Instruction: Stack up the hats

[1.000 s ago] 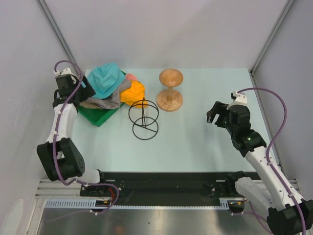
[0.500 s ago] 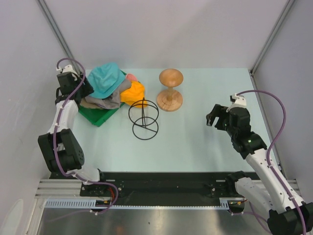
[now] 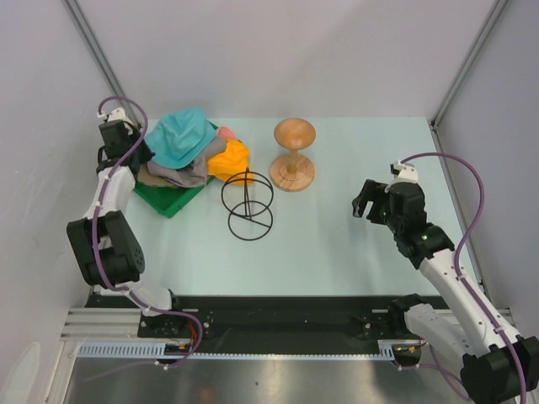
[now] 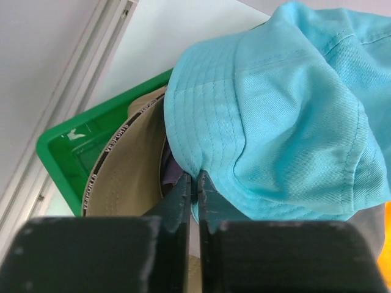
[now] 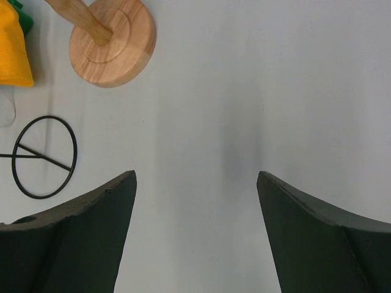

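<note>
The hats lie in a heap at the back left. A teal bucket hat [image 3: 181, 136] is on top, over a tan cap [image 3: 173, 178] and dark cloth, with an orange hat [image 3: 229, 160] and a bit of pink hat [image 3: 226, 133] to the right. My left gripper [image 3: 141, 151] is at the heap's left side. In the left wrist view it [image 4: 197, 177] is shut on the teal hat's [image 4: 275, 122] brim edge, beside the tan cap [image 4: 128, 171]. My right gripper [image 3: 364, 202] hangs open over bare table at the right, nothing between its fingers [image 5: 195, 183].
The heap rests on a green tray [image 3: 173, 200] near the left wall. A wooden hourglass stand [image 3: 293, 156] stands behind the centre. A black wire ring stand [image 3: 246, 202] is in front of the orange hat. Walls close in on both sides.
My left gripper has closed from wide open onto the teal hat's brim, its wrist shifting slightly back and right. The right arm drifted a little to the left, still open.
</note>
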You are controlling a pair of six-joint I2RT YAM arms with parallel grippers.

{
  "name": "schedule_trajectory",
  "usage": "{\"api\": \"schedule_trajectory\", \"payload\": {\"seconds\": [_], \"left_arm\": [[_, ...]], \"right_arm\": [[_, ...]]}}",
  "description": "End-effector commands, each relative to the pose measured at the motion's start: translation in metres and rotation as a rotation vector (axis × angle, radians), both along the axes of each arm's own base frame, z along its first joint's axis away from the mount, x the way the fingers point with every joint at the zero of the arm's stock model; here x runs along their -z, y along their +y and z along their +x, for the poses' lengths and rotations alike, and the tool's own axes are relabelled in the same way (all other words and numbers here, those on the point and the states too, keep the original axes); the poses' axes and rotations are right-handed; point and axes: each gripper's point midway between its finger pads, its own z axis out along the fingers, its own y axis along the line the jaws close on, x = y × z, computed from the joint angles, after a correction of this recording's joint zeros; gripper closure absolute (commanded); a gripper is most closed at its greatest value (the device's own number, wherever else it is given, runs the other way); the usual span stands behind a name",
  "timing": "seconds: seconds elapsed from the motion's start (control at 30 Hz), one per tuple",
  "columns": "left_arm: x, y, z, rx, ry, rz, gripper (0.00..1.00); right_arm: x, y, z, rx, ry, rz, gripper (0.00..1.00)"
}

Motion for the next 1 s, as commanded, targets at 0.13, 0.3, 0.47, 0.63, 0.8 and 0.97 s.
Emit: {"api": "schedule_trajectory", "payload": {"seconds": [0.13, 0.3, 0.47, 0.63, 0.8, 0.97], "left_arm": [[-0.057, -0.011, -0.009, 0.038, -0.181, 0.012, 1.00], [-0.088, -0.026, -0.026, 0.067, -0.262, -0.025, 1.00], [-0.120, -0.047, -0.046, 0.126, -0.334, -0.062, 1.00], [-0.144, -0.078, -0.064, 0.214, -0.374, -0.115, 1.00], [-0.178, -0.120, -0.085, 0.302, -0.436, -0.124, 1.00], [-0.210, -0.146, -0.098, 0.326, -0.525, -0.171, 1.00]], "right_arm": [[-0.020, 0.006, 0.009, -0.014, -0.057, 0.005, 0.15], [-0.027, 0.006, 0.012, -0.020, -0.072, -0.007, 0.15], [-0.032, 0.008, 0.012, -0.028, -0.078, -0.004, 0.15], [-0.037, 0.011, 0.008, -0.045, -0.093, 0.006, 0.15], [-0.043, 0.015, 0.004, -0.054, -0.106, 0.020, 0.15], [-0.049, 0.018, -0.004, -0.064, -0.123, 0.034, 0.15]]}}
